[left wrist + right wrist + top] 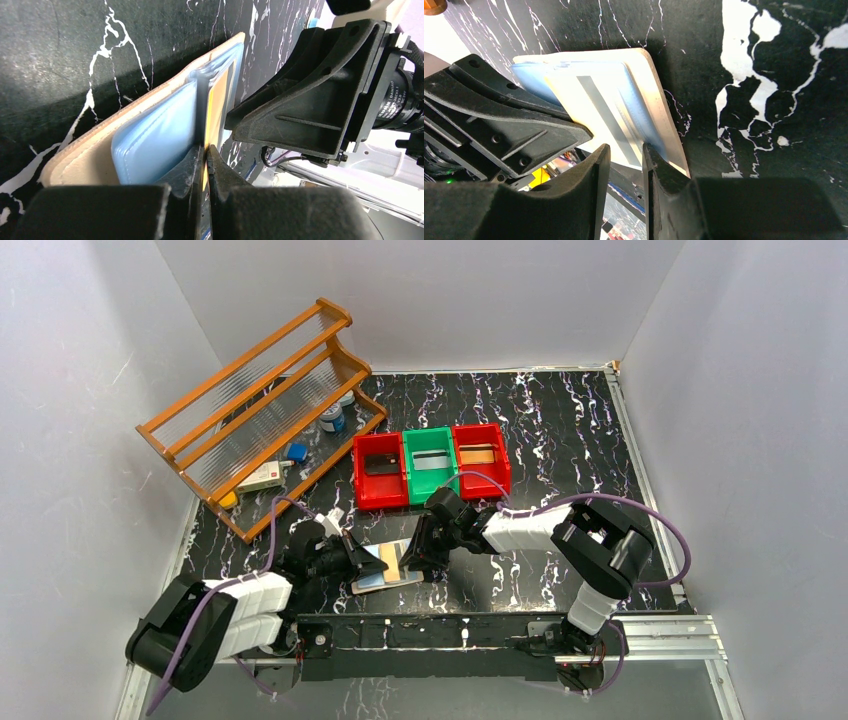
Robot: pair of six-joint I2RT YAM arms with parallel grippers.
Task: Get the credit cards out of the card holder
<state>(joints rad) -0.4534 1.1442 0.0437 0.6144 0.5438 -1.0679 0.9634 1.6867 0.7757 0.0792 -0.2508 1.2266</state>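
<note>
The tan card holder [392, 570] lies open on the black marble table between both grippers, its pale blue sleeves [150, 135] showing. My left gripper [365, 562] is shut [205, 150] on a raised sleeve leaf with an orange-gold card [217, 107] in it. My right gripper [415, 558] is mostly shut; the near edge of a pale card with a grey stripe [599, 110] stands between its jaws. The holder's tan cover [659, 105] lies behind that card. A dark card [380, 464], a silvery card [432, 460] and an orange card [478, 454] lie in the bins.
Three small bins stand in a row behind the holder: red [362, 478], green [410, 472], red [500, 465]. A tipped wooden rack [260, 410] with small items under it fills the far left. Grey walls close in on the left, back and right.
</note>
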